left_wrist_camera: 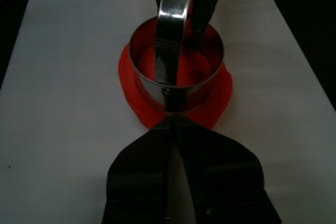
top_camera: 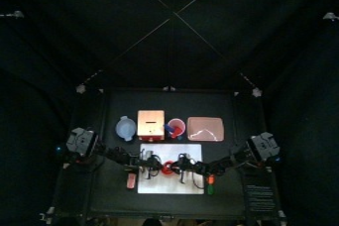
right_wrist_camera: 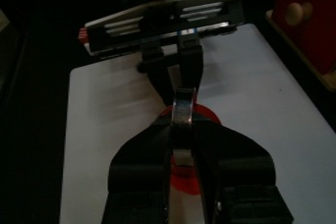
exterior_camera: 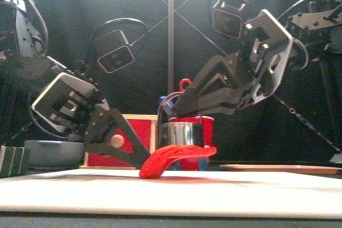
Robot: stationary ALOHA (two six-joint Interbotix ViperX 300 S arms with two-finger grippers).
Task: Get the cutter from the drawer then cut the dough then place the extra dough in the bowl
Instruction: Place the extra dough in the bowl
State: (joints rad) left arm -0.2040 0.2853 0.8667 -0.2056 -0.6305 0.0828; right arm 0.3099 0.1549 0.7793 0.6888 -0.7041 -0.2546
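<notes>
A white cutting board (top_camera: pixel 146 184) lay near the front edge of the black desk (top_camera: pixel 113 202). Beyond it, at about twelve o'clock, stood a red cup (top_camera: pixel 176 128). A flat pink tray (top_camera: pixel 205 129) lay just beside the cup, at its three o'clock.

The cutter (exterior_camera: pixel 187 132) is glossy metal, the red dough (exterior_camera: pixel 174 159) matt, the white board (left_wrist_camera: pixel 66 120) smooth, perhaps plastic.
</notes>
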